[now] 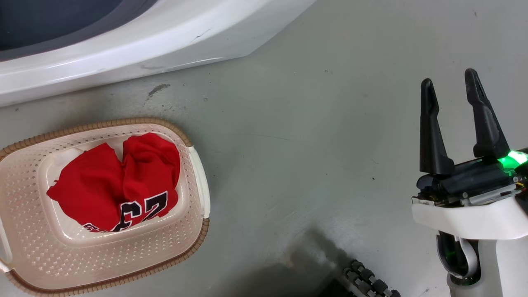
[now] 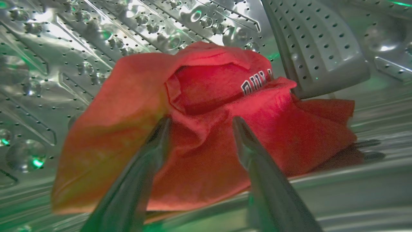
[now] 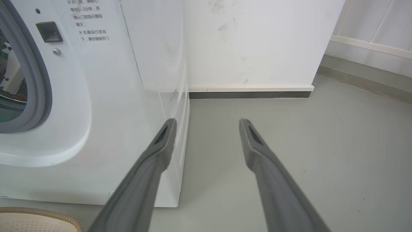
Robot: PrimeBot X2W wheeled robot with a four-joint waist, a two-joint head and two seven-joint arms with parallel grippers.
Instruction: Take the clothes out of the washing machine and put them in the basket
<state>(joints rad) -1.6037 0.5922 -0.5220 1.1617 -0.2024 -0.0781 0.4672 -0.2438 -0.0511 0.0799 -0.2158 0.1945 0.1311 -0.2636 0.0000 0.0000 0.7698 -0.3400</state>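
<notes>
Two dark fingers (image 2: 138,180) of the left gripper (image 2: 201,120) reach inside the perforated steel drum (image 2: 80,48) of the washing machine (image 1: 165,37). They are spread apart with nothing clamped between them. Their tips sit at a crumpled red jersey with white lettering (image 2: 209,87), though whether they touch the cloth cannot be told. That jersey lies bunched on the drum's lower wall, beside a grey perforated paddle (image 2: 315,48).

Just outside the washing machine's white front, the cream basket (image 1: 41,247) with a brown rim stands on the grey floor (image 1: 309,144). In it lies a red jersey with black numerals (image 1: 123,181), folded over itself, the white-edged numerals showing on the side farther from the machine.

The right gripper (image 1: 449,78) hangs over bare floor, off the washing machine's front corner and well apart from the basket; its fingers are parted and hold nothing. Its wrist view looks past that corner, with the grey rubber ring (image 3: 42,80) around the machine's opening and a white wall (image 3: 251,42) beside the machine.
</notes>
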